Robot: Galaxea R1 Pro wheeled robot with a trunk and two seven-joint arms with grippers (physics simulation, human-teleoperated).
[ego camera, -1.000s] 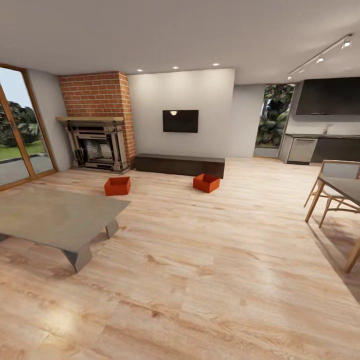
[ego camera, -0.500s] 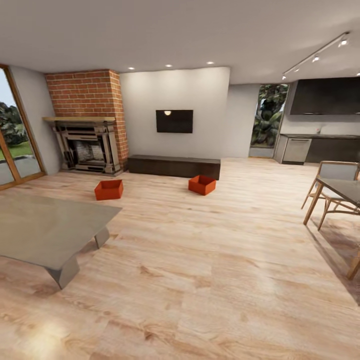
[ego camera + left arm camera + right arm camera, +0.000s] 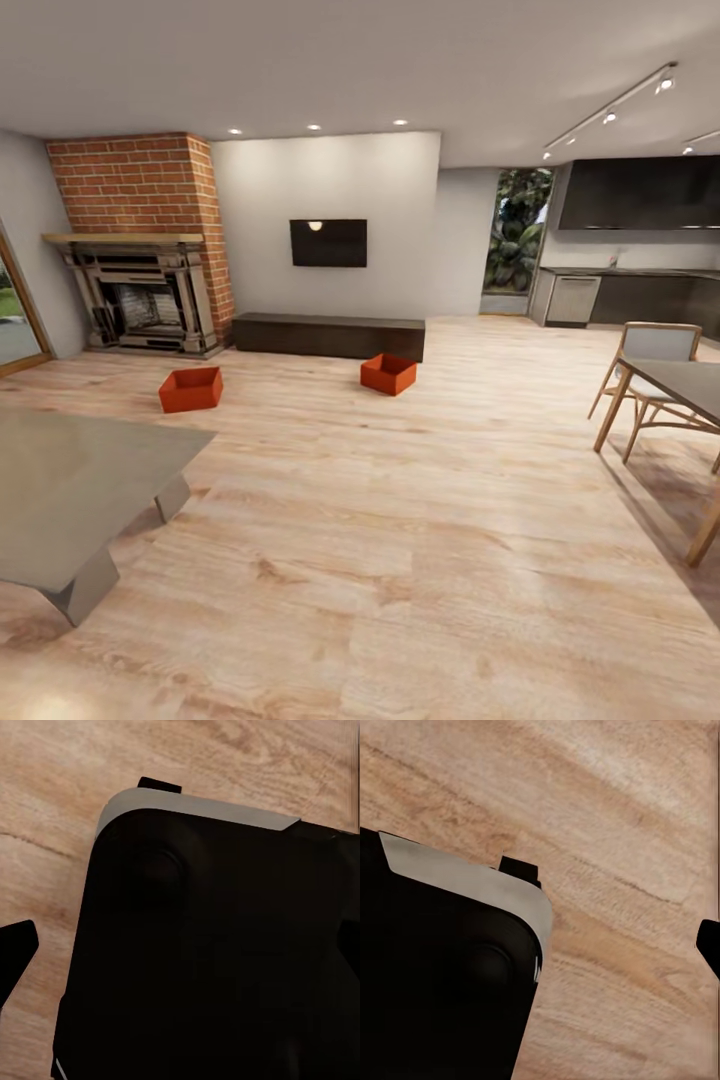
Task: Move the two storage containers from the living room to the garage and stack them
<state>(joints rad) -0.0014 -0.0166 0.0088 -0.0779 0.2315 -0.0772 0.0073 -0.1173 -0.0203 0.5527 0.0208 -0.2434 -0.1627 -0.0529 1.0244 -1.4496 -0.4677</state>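
Two orange storage containers on the wood-plank floor (image 3: 420,560) mid-frame: left one (image 3: 190,389) near the brick fireplace (image 3: 140,260), right one (image 3: 388,373) just in front of the dark bench (image 3: 325,335). Grey table (image 3: 70,490) lower left. Can't tell grippers' state, wrist views mostly black robot body.

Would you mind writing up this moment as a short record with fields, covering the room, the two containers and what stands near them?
room: living room, light wood-plank floor
left storage container: on floor, in front of brick fireplace, open top, empty
right storage container: on floor, just in front of the right end of the dark bench
containers: apart, not stacked
near left: grey low table
right edge: dining table and chair
robot: distant from both containers
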